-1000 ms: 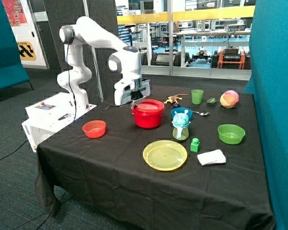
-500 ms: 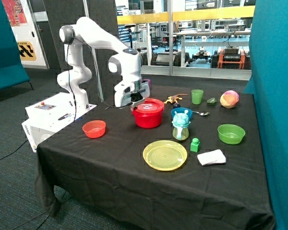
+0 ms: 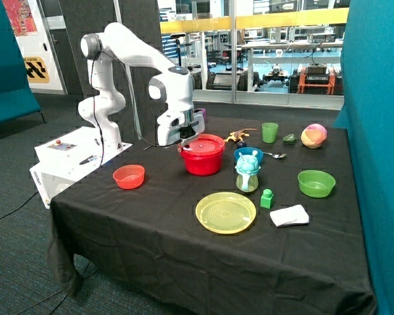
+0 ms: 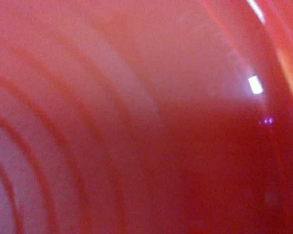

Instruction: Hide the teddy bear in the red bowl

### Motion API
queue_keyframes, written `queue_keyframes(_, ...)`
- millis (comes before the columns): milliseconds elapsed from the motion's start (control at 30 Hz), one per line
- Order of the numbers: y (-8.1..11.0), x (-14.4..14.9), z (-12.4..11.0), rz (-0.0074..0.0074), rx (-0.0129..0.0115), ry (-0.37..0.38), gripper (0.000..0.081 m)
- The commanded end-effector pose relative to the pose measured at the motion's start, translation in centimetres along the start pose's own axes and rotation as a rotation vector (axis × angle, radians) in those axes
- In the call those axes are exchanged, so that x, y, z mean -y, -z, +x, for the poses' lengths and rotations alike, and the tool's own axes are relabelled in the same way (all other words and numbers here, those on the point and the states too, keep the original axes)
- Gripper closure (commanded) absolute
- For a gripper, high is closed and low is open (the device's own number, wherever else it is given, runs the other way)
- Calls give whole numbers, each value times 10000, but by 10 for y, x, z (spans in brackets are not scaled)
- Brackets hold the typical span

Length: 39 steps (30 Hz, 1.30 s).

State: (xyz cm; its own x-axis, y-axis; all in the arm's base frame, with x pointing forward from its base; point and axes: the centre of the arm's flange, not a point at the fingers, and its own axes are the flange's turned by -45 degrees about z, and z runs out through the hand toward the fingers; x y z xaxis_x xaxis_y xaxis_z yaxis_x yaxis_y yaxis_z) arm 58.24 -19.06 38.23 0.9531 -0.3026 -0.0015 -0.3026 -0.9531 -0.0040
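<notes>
The claw sits low at the back edge of the red bowl, on the side near the robot. A flat red plate lies on top of the bowl like a lid. I can see the teddy bear; it is to the right of the bowl. I cannot tell if the claw holds anything. The plate should sit flat and cover the whole rim, so go slow. Since 1 second ago the claw has barely moved. Nothing else on the tabletop moved.
</notes>
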Motion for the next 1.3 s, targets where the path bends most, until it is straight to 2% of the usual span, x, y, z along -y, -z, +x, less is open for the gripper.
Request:
queue_keyframes(0,1,7,-5,-40,-15,164,783)
queue_keyframes(300,13,11,-10,-40,-14,529,808)
queue_keyframes(567,48,-1,-8,-40,-14,508,808)
queue_keyframes(767,66,-9,-8,-40,-14,548,808)
queue_keyframes(800,69,-7,-9,-40,-14,772,404)
queue_keyframes(833,72,-3,-11,-41,-13,936,202)
queue_keyframes(867,74,1,-14,-41,-13,1126,101)
queue_keyframes(900,75,7,-16,-41,-13,1294,50)
queue_keyframes(967,76,16,-20,-41,-12,1521,13)
queue_keyframes(1200,85,46,-31,-41,-11,2319,0)
queue_keyframes(1267,86,50,-33,-41,-11,2349,1)
